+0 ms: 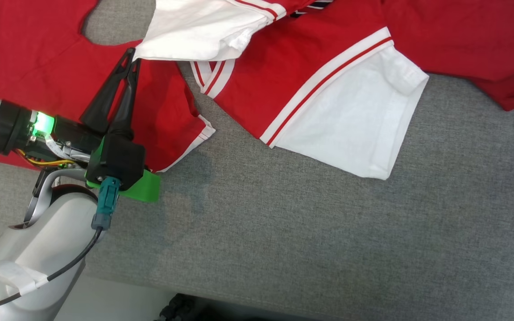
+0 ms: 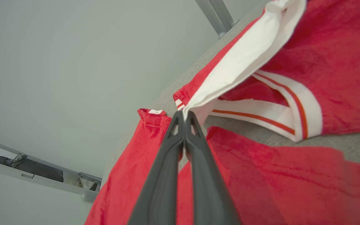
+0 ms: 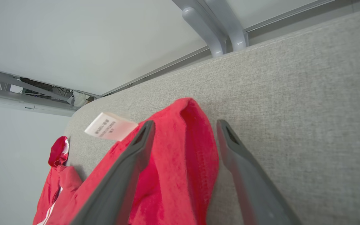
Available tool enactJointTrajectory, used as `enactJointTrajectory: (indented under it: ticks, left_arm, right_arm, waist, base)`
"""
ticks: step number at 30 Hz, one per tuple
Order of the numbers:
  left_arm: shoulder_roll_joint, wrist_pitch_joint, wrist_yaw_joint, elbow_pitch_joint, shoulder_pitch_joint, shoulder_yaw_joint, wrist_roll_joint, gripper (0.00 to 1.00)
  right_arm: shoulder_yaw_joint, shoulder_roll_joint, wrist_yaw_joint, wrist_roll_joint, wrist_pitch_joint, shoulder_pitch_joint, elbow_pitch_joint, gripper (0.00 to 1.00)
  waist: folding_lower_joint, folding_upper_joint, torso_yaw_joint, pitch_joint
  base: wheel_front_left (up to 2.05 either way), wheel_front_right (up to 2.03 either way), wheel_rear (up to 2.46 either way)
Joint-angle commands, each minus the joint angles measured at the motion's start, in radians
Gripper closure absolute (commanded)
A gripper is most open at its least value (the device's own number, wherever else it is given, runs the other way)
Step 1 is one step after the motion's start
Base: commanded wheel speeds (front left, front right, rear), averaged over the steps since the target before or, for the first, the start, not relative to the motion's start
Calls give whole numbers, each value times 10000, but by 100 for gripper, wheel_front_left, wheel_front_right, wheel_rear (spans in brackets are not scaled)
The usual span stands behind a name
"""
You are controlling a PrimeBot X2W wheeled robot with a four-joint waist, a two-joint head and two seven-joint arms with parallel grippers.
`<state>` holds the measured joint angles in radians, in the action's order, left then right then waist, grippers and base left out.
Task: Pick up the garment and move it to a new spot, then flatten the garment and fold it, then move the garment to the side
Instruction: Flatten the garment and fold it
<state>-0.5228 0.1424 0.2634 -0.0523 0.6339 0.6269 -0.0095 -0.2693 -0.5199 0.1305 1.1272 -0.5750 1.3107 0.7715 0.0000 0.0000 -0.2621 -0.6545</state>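
Two red fabric garments, one with white panels and red-and-white striped trim, lie spread across the far part of one grey cloth-covered table (image 1: pixel 283 232). Two grippers are at them. At the left of the head view, the left gripper (image 1: pixel 131 55) has its dark fingers pressed together on the corner of a white panel. The left wrist view shows that white edge caught between the tips. The right wrist view adds the right gripper (image 3: pixel 184 125), spread wide, a red fold lying unclamped between its fingers, beside one white care label (image 3: pixel 110 130).
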Motion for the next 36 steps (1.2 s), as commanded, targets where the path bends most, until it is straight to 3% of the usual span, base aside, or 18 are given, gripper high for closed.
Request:
enactJointTrajectory:
  ticks: [1,6,7,8,9,17,24,31,36]
  left_arm:
    - [33,69,-13,-34,193,6,-73,100]
    - [156,147,-36,-116,296,104,-83,100]
    - [178,165,-48,-137,323,117,-85,100]
    - [197,173,-39,-158,351,135,-87,100]
    - [211,187,-32,-180,373,147,-93,100]
    - [-5,292,56,-326,683,-31,-102,100]
    - [-945,-117,-216,329,1655,-466,247,100]
    - [-2103,-940,-1134,1346,3612,-1005,613,100]
    - [-2467,-1421,-2034,1358,5236,-1114,783,100]
  right_arm:
    - [2,11,4,-25,-9,131,37,0]
    - [-244,12,4,-296,40,363,-33,2]
    - [-279,18,4,-336,79,395,-70,38]
    - [-346,20,4,-385,134,430,-143,84]
    - [-389,11,4,-397,136,457,-189,100]
    - [-856,-323,4,1,562,175,-1511,100]
    - [-843,-1006,4,729,1362,42,-2643,100]
    - [-614,-1646,4,1488,2126,26,-3437,100]
    - [-571,-1930,4,1841,2626,-25,-3803,100]
  waist:
    - [0,0,-127,-118]
    - [0,0,-288,-214]
    - [0,0,-317,-227]
    - [0,0,-343,-243]
    - [0,0,-358,-259]
    - [0,0,-10,-131]
    - [0,0,792,432]
    - [0,0,1598,1171]
    - [0,0,2079,1679]
  base:
    - [0,0,0]
    - [0,0,0]
    - [0,0,0]
    - [0,0,0]
    - [0,0,0]
    - [0,0,0]
    - [0,0,0]
    - [0,0,0]
    - [0,0,0]
